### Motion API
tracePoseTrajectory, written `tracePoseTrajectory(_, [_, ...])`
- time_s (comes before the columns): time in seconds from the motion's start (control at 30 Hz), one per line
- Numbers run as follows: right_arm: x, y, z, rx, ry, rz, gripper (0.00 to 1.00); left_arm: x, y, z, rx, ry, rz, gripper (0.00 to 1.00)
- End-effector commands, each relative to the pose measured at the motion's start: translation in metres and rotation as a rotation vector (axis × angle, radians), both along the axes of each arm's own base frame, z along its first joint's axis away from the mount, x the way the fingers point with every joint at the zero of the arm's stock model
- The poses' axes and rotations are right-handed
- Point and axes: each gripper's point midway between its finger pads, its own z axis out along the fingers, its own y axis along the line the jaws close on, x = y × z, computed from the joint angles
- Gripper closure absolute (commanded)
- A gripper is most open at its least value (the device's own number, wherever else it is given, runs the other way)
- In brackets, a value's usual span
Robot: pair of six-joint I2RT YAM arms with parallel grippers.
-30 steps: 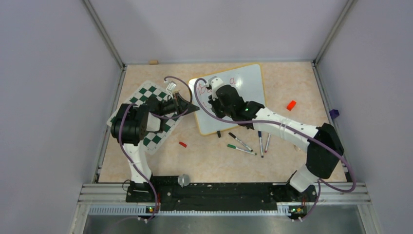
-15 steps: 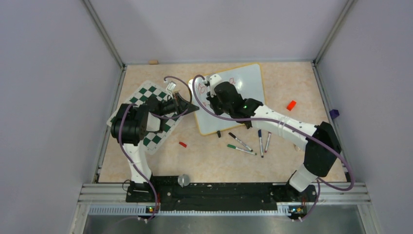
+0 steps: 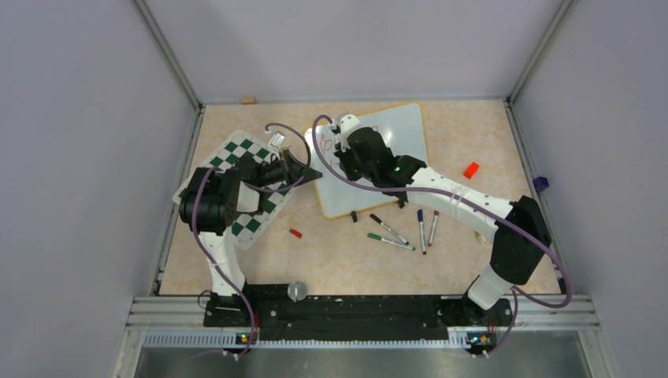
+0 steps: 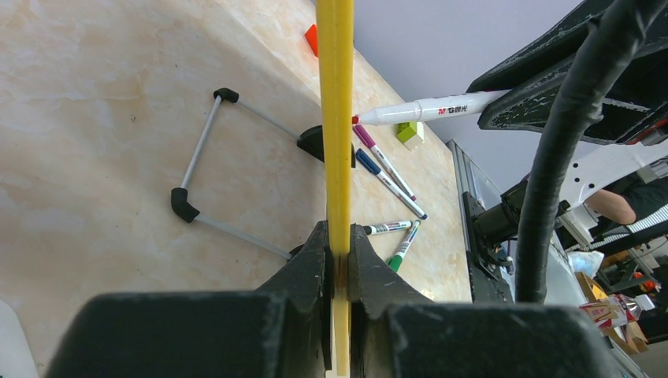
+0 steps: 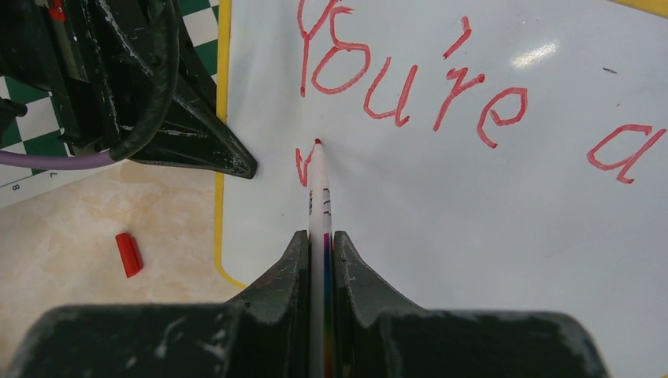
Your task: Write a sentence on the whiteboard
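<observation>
The whiteboard is glossy white with a yellow frame and lies at the table's middle back. Red writing on it reads "You're a", with a short red stroke started below. My right gripper is shut on a red marker; its tip touches the board beside that stroke. From above, the right gripper is over the board's left part. My left gripper is shut on the board's yellow frame at its left edge.
A green-and-white chess mat lies under the left arm. Several markers lie in front of the board. A red cap and a red block lie on the table. The board's wire stand shows beneath it.
My right gripper has moved with the marker a little farther back. The left arm has not moved.
</observation>
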Motion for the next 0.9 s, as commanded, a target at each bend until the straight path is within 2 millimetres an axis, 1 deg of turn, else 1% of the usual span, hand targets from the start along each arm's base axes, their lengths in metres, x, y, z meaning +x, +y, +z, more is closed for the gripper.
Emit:
tracePoseTrajectory(0.0, [0.017, -0.001, 0.013, 0.007, -0.047, -0.037, 1.0, 0.003, 0.004, 0.024, 0.004, -0.173, 0.019, 1.0])
tracePoseTrajectory(0.23, [0.008, -0.008, 0.002, 0.003, -0.016, -0.038, 1.0, 0.004, 0.004, 0.024, 0.004, -0.172, 0.022, 1.0])
tracePoseTrajectory(0.47, [-0.007, -0.021, -0.01, -0.003, 0.018, -0.045, 1.0, 0.004, 0.004, 0.023, 0.005, -0.17, 0.023, 1.0])
tracePoseTrajectory(0.57, [-0.01, -0.026, -0.011, -0.004, 0.022, -0.051, 1.0, 0.005, 0.004, 0.024, 0.005, -0.171, 0.023, 1.0])
tracePoseTrajectory(0.7, [-0.009, -0.026, -0.01, -0.002, 0.018, -0.057, 1.0, 0.005, 0.004, 0.024, 0.004, -0.171, 0.025, 1.0])
tracePoseTrajectory(0.87, [0.0, -0.022, -0.003, 0.003, 0.003, -0.066, 1.0, 0.005, 0.004, 0.024, 0.005, -0.173, 0.025, 1.0])
